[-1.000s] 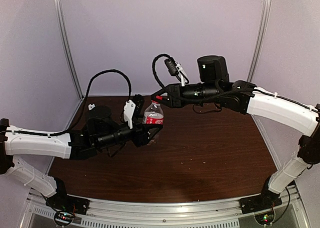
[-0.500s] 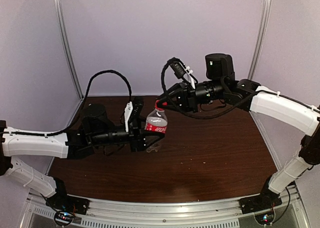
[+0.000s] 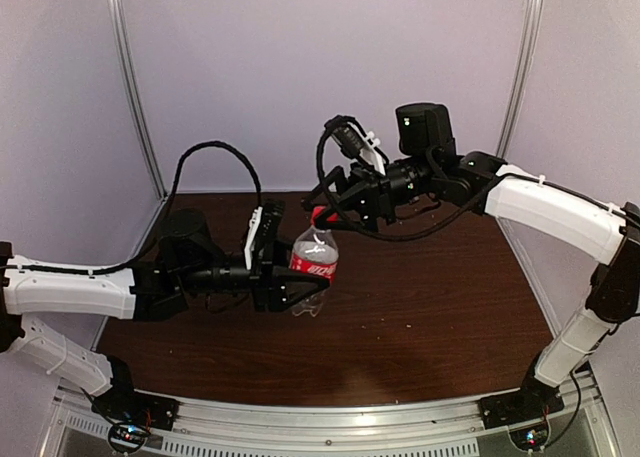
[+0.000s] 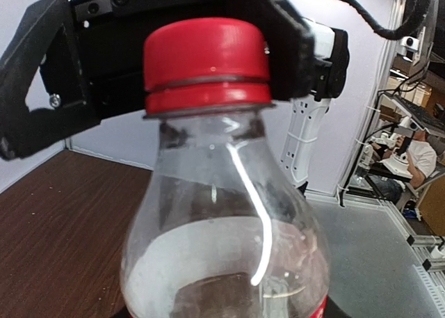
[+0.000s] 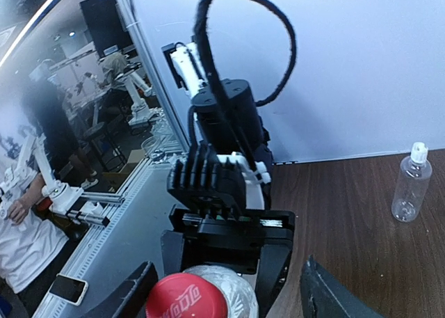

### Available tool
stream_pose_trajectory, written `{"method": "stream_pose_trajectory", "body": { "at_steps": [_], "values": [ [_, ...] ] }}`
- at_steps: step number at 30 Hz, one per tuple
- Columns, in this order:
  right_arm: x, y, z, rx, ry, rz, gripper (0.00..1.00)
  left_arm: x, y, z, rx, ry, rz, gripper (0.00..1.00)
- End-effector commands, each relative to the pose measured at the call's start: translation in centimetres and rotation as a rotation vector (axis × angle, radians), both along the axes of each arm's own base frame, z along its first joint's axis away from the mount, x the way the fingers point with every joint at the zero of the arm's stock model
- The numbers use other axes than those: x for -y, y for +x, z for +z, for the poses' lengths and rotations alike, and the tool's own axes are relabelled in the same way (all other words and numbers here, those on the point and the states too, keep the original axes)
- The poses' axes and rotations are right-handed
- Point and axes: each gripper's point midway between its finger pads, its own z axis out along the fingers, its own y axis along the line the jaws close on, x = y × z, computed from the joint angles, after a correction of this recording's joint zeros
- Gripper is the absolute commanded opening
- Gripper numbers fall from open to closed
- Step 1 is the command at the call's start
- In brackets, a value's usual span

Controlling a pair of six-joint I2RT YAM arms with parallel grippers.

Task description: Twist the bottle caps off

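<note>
Brown table point(image 3: 430, 317), lilac walls. My left gripper point(image 3: 288, 282) pinches the bottle point(image 3: 313, 265) at mid-body and holds it clear of the table. Red cap point(image 4: 206, 57) sits on the neck. My right gripper point(image 5: 229, 297) straddles it, jaws spread, neither finger touching. Second bottle point(image 5: 410, 186), with white cap point(image 5: 418, 149), stands far back by the wall. Risks as I judge them: closing off-centre would shove the neck and skew the bottle in my left grip, and its soft walls may let it spin with the cap.
</note>
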Motion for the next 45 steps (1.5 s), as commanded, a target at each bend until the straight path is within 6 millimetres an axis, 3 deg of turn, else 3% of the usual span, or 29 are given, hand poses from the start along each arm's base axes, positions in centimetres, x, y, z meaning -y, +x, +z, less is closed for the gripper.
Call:
{"method": "stream_pose_trajectory", "body": {
  "at_steps": [1,8,12,18,25,45],
  "values": [
    [0.7,2.3,1.2,-0.037,-0.005,-0.218,0.74,-0.6,1.6,1.4,0.066,-0.026,0.141,0.29],
    [2.9,4.2,4.0,-0.103,0.032,-0.479,0.89,-1.0,4.0,0.4,0.071,0.008,0.276,0.29],
    [3.9,6.4,4.9,-0.166,0.047,-0.669,0.91,-0.9,4.9,-0.1,0.057,0.022,0.324,0.29],
    [3.6,8.2,4.0,-0.215,0.030,-0.839,0.93,-1.2,6.4,-0.3,0.053,0.052,0.403,0.29],
    [1.2,8.3,1.6,-0.218,-0.066,-0.856,0.92,-1.4,7.3,-0.5,0.057,0.076,0.455,0.30],
    [-1.4,6.4,-1.2,-0.241,-0.121,-0.747,0.58,-2.2,8.1,0.0,0.094,0.094,0.519,0.30]
  ]
}}
